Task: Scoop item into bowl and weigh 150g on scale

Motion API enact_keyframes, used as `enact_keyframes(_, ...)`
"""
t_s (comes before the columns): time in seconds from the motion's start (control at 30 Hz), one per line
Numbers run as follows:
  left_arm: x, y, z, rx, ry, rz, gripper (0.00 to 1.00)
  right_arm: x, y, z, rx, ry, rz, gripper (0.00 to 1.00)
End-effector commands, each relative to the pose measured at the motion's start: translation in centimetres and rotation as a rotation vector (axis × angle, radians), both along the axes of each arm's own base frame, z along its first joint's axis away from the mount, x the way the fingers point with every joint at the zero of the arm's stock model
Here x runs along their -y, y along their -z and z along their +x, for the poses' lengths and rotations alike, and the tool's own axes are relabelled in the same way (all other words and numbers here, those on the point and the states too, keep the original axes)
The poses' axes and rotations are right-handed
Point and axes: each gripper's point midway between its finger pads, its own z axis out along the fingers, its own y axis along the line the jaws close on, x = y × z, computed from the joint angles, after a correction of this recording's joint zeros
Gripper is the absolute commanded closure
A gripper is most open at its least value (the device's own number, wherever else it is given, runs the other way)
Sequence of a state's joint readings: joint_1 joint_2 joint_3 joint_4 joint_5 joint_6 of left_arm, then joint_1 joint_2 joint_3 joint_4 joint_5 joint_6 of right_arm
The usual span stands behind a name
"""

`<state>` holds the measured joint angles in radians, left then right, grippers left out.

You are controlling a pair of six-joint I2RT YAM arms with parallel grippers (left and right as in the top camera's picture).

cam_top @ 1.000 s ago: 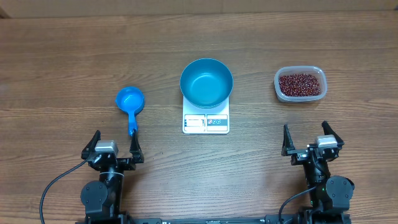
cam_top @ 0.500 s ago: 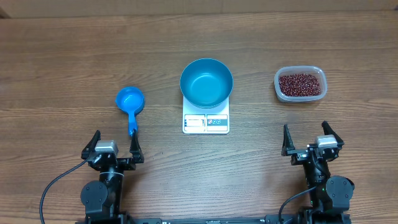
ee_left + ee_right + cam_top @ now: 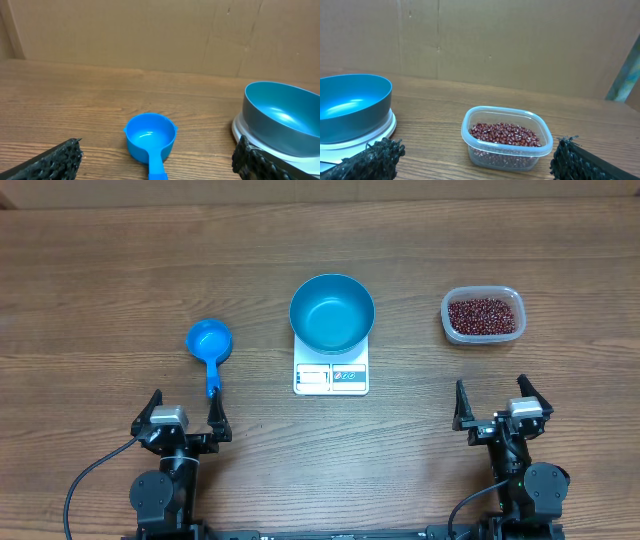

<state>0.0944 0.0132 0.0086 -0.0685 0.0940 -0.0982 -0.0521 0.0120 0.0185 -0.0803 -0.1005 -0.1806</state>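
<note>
Nothing has moved since the earlier frame; both arms and all objects hold position.

Overhead view: the left gripper (image 3: 185,402) and right gripper (image 3: 491,390) are raised above the table (image 3: 100,270), each with jaws spread wide and empty. The scoop (image 3: 209,340) lies ahead of the left jaws. Its handle ends just beside the inner finger, and contact cannot be confirmed. The bowl (image 3: 332,312) stands on the scale (image 3: 331,377), ahead and between both grippers. The beans (image 3: 483,316) lie in the tub (image 3: 447,308), ahead of the right jaws and apart from them.

Left wrist view: the scoop sits ahead between the fingers (image 3: 55,162), with the bowl beyond the inner one.

Right wrist view: the tub of beans sits ahead between the fingers (image 3: 375,157).
</note>
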Motion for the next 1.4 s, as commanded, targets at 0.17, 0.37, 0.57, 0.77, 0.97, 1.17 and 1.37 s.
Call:
enact_keyframes(0.17, 0.4, -0.1, -0.1, 0.002, 0.028, -0.024, 0.0, 0.0, 0.2, 0.0, 0.003, -0.002, -0.004, 0.0)
enact_keyframes(0.37, 0.5, 0.0, -0.2, -0.019, 0.027, -0.026, 0.0, 0.0, 0.2, 0.0, 0.003, -0.002, -0.004, 0.0)
enact_keyframes(0.57, 0.5, -0.3, -0.6, -0.052, 0.027, -0.022, 0.01, 0.0, 0.2, 0.0, 0.003, -0.002, -0.004, 0.0)
enact_keyframes(0.77, 0.4, -2.3, -1.4, -0.054, 0.02, -0.021, 0.0, 0.0, 0.2, 0.0, 0.003, -0.002, -0.004, 0.0)
enact_keyframes(0.97, 0.6, -4.4, -2.4, -0.054, 0.021, -0.019, 0.0, 0.0, 0.2, 0.0, 0.003, -0.002, -0.004, 0.0)
enact_keyframes(1.17, 0.6, -5.9, -3.2, -0.065, 0.019, -0.019, 0.0, 0.0, 0.2, 0.0, 0.003, -0.002, -0.004, 0.0)
enact_keyframes(1.37, 0.6, -7.0, -3.2, -0.134, 0.021, -0.015, 0.0, 0.0, 0.2, 0.0, 0.003, -0.002, -0.004, 0.0)
